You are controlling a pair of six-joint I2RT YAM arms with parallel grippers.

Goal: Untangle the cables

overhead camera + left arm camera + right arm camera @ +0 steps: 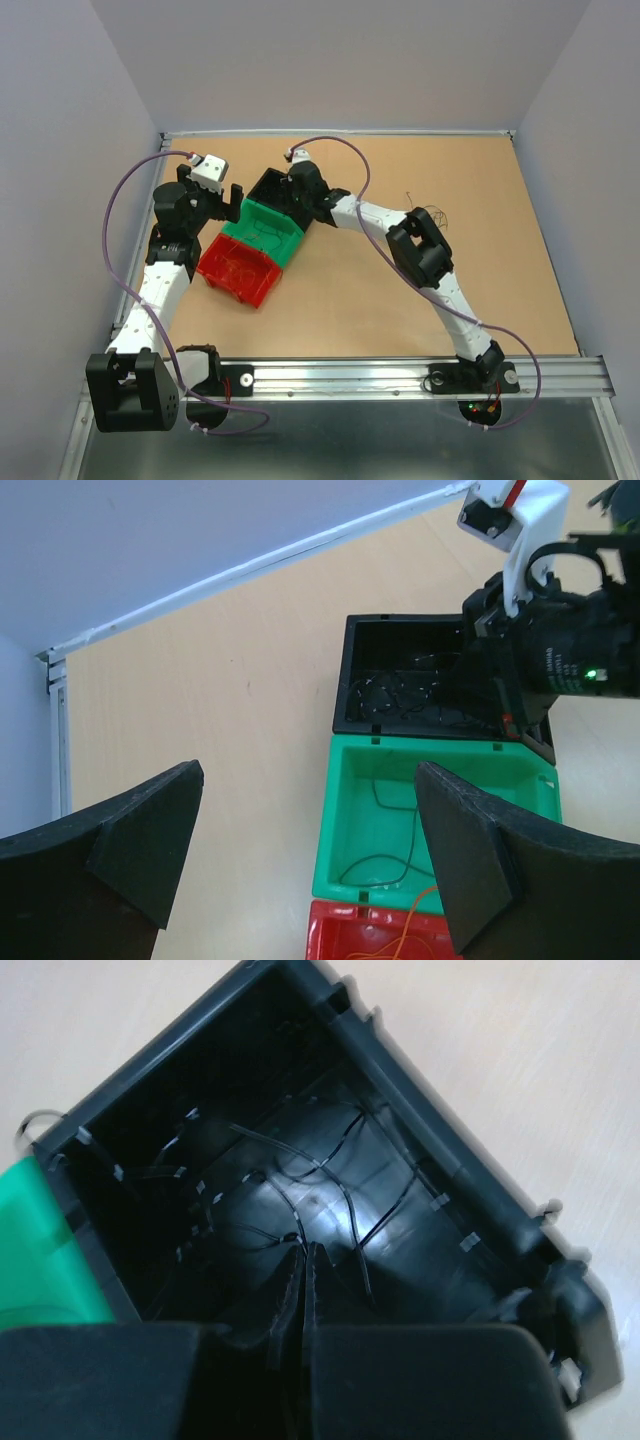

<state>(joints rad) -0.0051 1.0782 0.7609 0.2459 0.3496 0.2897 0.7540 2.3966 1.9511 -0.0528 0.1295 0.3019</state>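
Three bins stand in a row: black, green and red. My right gripper is shut, its tips down inside the black bin. A thin dark cable runs right up to the tips and seems pinched there; other dark strands lie on the bin floor. My left gripper is open and empty, hovering beside the green bin. That bin holds a dark cable. An orange cable lies in the red bin. A small clump of dark cables lies on the table at right.
The right arm's wrist hangs over the black bin's right side. The table is walled at the back and sides. The metal rail with the arm bases runs along the near edge.
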